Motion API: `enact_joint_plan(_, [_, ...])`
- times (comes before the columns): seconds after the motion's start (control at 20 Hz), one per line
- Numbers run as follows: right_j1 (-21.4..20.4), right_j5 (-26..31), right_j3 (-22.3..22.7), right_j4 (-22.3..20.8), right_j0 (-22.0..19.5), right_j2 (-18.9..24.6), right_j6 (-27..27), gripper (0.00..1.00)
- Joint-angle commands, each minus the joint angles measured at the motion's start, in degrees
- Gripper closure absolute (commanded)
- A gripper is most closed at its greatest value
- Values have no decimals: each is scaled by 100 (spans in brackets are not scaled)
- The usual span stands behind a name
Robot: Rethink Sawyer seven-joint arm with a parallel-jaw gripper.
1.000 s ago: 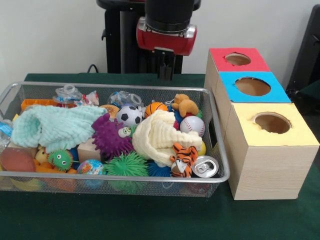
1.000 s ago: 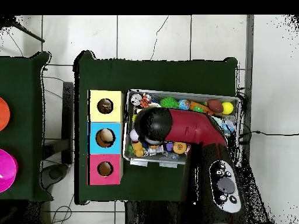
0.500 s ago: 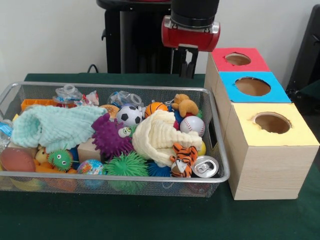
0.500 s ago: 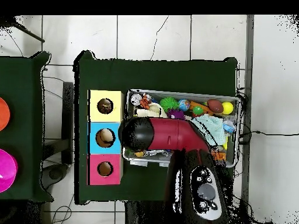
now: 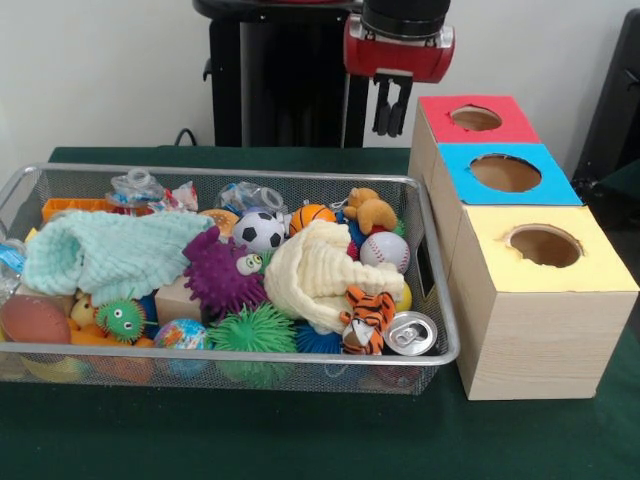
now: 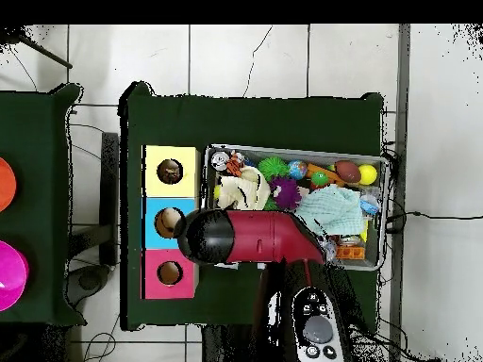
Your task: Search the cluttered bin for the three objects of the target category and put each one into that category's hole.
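Note:
The wire mesh bin [image 5: 240, 352] is full of toys; it also shows in the overhead view [image 6: 294, 152]. No patchwork fabric bundle shows clearly among them. The hole [image 5: 545, 245] in the yellow-topped box is nearest the camera, right of the bin, and shows at the top of the box row in the overhead view [image 6: 170, 171]. My gripper [image 5: 390, 128] hangs high behind the bin's far right corner, beside the red-topped box. Its two fingers stand a little apart with nothing between them. In the overhead view the arm's head [image 6: 209, 236] covers the gripper.
In the bin lie a mint cloth [image 5: 110, 250], a cream cloth [image 5: 320, 270], a purple spiky ball [image 5: 220, 275], a toy tiger [image 5: 365, 318], a can [image 5: 410, 333] and several balls. The blue-topped box [image 5: 505, 172] and the red-topped box [image 5: 475, 118] stand behind the yellow one.
My gripper has moved level from above the bin's back edge towards the boxes. In the overhead view the arm has swung off the bin to the blue and red boxes.

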Motion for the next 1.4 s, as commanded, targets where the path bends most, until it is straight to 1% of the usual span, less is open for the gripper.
enact_joint_plan(0.05, [888,396,-814,-6,-192,425,105,100])
enact_joint_plan(0.2, [1116,703,-1273,-62,-133,435,16,100])
enact_joint_plan(0.4, [1341,970,-1667,-74,-62,408,12,100])
enact_joint_plan(0.65, [1553,1169,-2027,-72,18,399,44,100])
enact_joint_plan(0.85, [1702,1147,-2216,-69,44,411,61,100])
enact_joint_plan(1.2, [1929,1370,-2666,-73,4,492,-134,100])
enact_joint_plan(1.4, [2030,1428,-2835,-68,-49,564,-271,100])
